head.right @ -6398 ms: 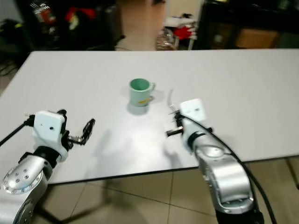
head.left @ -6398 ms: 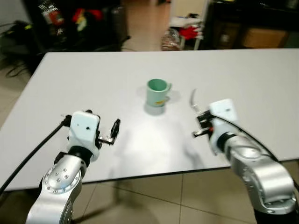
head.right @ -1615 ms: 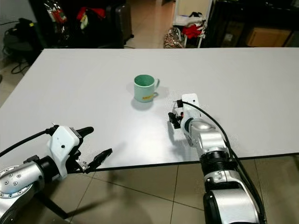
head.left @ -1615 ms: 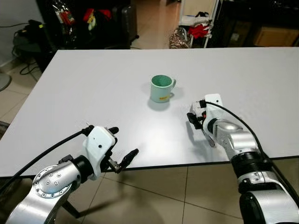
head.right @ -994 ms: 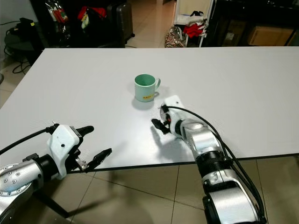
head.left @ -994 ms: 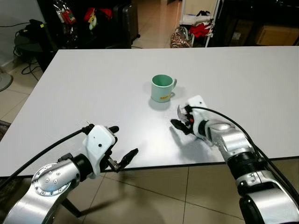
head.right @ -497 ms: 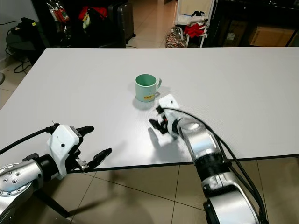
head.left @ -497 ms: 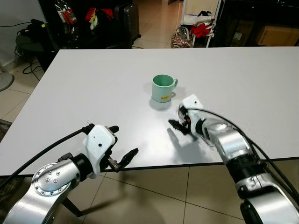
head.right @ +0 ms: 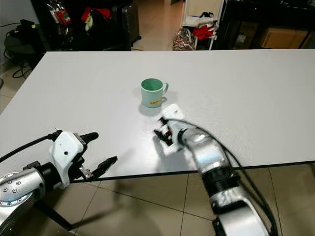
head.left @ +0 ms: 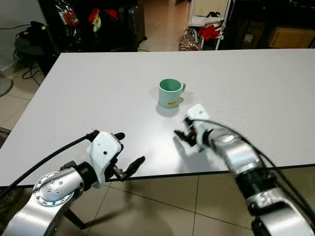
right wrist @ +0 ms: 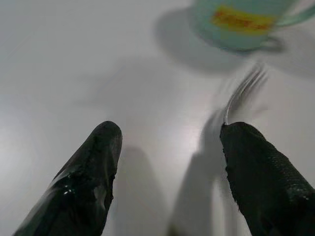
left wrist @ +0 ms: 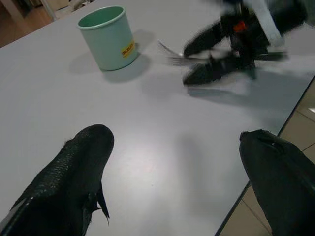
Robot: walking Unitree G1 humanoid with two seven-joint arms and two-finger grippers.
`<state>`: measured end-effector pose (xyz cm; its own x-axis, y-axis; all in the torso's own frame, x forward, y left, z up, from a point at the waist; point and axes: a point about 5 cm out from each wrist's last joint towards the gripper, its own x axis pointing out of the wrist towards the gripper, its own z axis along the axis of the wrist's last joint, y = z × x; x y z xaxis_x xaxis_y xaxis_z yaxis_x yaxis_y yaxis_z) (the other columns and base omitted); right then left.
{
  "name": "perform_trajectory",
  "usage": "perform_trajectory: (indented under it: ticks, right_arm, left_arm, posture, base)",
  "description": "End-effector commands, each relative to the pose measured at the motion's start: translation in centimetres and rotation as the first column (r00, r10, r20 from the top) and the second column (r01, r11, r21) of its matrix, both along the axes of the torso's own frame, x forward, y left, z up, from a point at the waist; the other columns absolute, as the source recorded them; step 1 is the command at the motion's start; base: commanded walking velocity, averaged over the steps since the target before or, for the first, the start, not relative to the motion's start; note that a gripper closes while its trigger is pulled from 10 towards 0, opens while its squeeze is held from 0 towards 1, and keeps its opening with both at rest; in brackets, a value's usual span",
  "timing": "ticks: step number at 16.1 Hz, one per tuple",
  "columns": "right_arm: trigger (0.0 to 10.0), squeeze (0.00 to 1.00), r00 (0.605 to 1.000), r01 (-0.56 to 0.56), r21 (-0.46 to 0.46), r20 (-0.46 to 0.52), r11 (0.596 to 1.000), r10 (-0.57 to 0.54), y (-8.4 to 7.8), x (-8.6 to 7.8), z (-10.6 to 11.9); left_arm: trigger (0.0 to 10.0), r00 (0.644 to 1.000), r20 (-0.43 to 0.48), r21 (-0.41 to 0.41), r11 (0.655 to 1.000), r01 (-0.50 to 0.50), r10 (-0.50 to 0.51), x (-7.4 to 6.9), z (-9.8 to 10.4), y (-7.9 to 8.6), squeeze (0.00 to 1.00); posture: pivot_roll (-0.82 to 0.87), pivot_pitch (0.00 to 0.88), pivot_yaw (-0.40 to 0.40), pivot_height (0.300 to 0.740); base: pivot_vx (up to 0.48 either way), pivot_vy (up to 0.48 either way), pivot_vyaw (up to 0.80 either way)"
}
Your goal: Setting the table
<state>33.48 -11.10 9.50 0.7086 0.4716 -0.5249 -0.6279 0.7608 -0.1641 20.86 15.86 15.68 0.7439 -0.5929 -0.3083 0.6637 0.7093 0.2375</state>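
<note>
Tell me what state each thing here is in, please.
mug: upright on the table, looks empty.
left gripper: open, at the table's near edge.
right gripper: open, near the mug.
fork: blurred, beside one right finger; held or lying, cannot tell.

Right gripper (head.left: 183, 135) motion-blurred; fingers open. Fork (right wrist: 242, 91) smeared, its handle hidden behind one finger. Mug (right wrist: 242, 22) cut off by frame edge; label illegible.
</note>
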Motion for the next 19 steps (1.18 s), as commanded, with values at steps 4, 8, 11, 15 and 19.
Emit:
perform_trajectory:
  ticks: [4, 8, 11, 15, 19]
  right_arm:
    - [10.0, 0.00, 0.997, -0.040, -0.036, -0.064, 0.999, 0.037, 0.3, -0.8, -1.3]
    - [10.0, 0.00, 1.000, -0.006, 0.023, -0.022, 1.000, 0.006, 0.2, -0.5, 0.6]
    - [10.0, 0.00, 0.999, 0.033, 0.120, -0.029, 0.992, -0.029, 0.2, -0.3, 1.7]
    - [10.0, 0.00, 0.991, 0.022, 0.256, -0.130, 0.967, 0.012, 1.4, 0.4, 0.4]
    - [10.0, 0.00, 0.985, 0.145, 0.238, -0.128, 0.960, -0.117, 0.7, 1.8, -0.1]
  left_arm:
    - [10.0, 1.000, 0.001, 0.012, 1.000, 0.000, 0.000, 0.1, 0.2, 0.2, 0.00]
    - [10.0, 1.000, 0.004, 0.013, 1.000, 0.000, 0.000, 0.2, 0.1, 0.2, 0.00]
    - [10.0, 1.000, 0.002, 0.013, 1.000, 0.003, -0.003, 0.3, 0.0, 0.1, 0.00]
    - [10.0, 1.000, 0.009, 0.019, 1.000, 0.019, -0.019, 0.7, 0.1, -0.1, 0.00]
    - [10.0, 0.999, 0.006, 0.007, 0.999, 0.045, -0.045, 0.5, 0.3, -0.4, 0.00]
  posture:
    - [-0.05, 0.003, 0.034, 0.740]
    - [-0.05, 0.004, 0.030, 0.740]
    - [-0.06, 0.002, 0.037, 0.740]
    - [-0.05, 0.000, 0.039, 0.740]
    - [-0.05, 0.001, 0.033, 0.740]
  base:
    - [0.000, 0.000, 0.00]
    - [0.000, 0.000, 0.00]
    - [0.000, 0.000, 0.00]
    - [0.000, 0.000, 0.00]
    - [0.000, 0.000, 0.00]
